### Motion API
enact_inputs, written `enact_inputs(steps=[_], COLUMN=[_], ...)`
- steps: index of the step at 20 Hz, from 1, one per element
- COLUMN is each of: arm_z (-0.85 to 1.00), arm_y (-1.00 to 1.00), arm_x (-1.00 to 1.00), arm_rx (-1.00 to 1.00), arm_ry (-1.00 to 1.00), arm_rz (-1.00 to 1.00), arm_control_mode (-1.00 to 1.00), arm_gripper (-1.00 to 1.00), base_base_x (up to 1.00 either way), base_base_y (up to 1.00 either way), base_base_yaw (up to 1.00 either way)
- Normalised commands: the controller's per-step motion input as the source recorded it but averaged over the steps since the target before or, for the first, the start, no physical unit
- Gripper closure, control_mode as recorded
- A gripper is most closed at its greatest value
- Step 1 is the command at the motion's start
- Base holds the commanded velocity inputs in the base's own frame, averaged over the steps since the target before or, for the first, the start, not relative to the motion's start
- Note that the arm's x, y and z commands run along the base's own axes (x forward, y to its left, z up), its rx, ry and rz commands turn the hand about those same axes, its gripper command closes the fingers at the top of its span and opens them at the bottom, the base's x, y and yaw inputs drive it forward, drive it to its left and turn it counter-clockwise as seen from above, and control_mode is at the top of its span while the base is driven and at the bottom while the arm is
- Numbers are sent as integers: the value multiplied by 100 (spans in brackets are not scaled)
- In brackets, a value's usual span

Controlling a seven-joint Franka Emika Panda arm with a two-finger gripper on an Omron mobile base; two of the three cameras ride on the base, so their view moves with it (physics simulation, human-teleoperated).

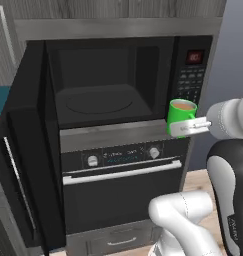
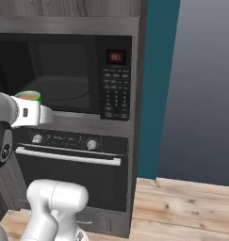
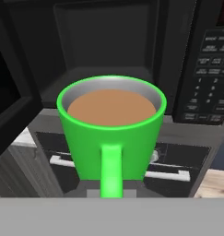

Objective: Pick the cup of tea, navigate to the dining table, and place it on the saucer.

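The cup of tea (image 1: 182,113) is a bright green mug with brown liquid inside. It hangs upright in the air just in front of the open microwave's lower right corner. My gripper (image 1: 187,128) is shut on its handle side, coming in from the right. In the hand view the cup of tea (image 3: 111,124) faces me with its handle (image 3: 111,168) running down into the gripper (image 3: 111,192). From the right base view only the rim of the cup of tea (image 2: 29,96) peeks above my white hand. The dining table and the saucer are out of view.
The microwave (image 1: 108,80) stands open, its black door (image 1: 28,145) swung out to the left. Its keypad (image 1: 189,80) is right of the cavity. A built-in oven (image 1: 118,175) with a bar handle sits below. Teal wall (image 2: 156,94) and wooden floor (image 2: 191,202) lie to the right.
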Motion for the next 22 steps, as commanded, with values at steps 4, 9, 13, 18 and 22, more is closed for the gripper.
enact_inputs(steps=[4,9,13,18,22], arm_z=[0,0,0,0,0], arm_y=[0,0,0,0,0], arm_x=[0,0,0,0,0], arm_rx=[0,0,0,0,0], arm_ry=[0,0,0,0,0], arm_rz=[0,0,0,0,0], arm_control_mode=[100,100,100,100,100], arm_gripper=[100,100,100,100,100], base_base_x=[-56,-11,3,13,9], base_base_y=[-40,-100,-73,-4,15], base_base_yaw=[-12,-37,-76,-90,-91])
